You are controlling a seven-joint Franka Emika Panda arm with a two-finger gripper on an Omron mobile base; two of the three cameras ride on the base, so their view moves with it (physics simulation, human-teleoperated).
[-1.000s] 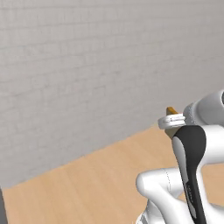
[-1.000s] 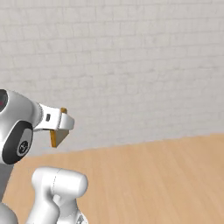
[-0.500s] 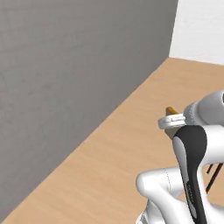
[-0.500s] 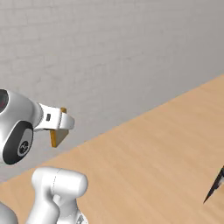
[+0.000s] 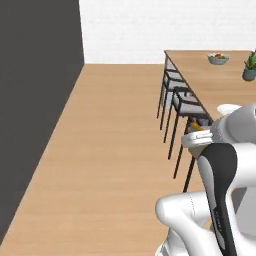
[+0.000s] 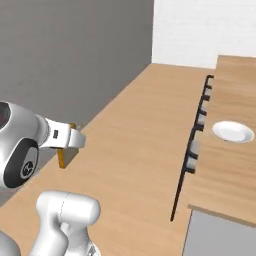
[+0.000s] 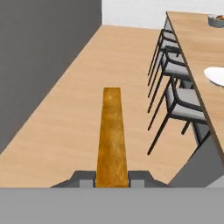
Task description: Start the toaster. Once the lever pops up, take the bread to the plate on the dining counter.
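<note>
- Bread [image 7: 112,135] pinched edge-on between the two fingertips of the gripper [image 7: 112,178], golden-brown slice sticking straight out ahead of the hand, over bare wood floor [image 7: 83,118].
- Same slice seen in the right base view as a small brown tab [image 6: 62,158] hanging under the white hand [image 6: 67,137], well apart from the dining counter.
- Jaws pressed against both faces of the slice, nothing else between them.
- Dining counter [image 6: 235,165] off to the right of the bread, light-wood top, grey side at its near corner.
- Plate [image 6: 233,131] lying flat on that counter top near its floor-side edge, white and round, with no food on it.
- Row of dark-framed chairs [image 7: 175,94] tucked along the counter's edge, between bread and plate.
- Small bowl [image 5: 218,58] and potted plant [image 5: 249,66] toward the counter's far end.
- Dark grey wall [image 5: 35,100] on the opposite side of the floor from the counter.
</note>
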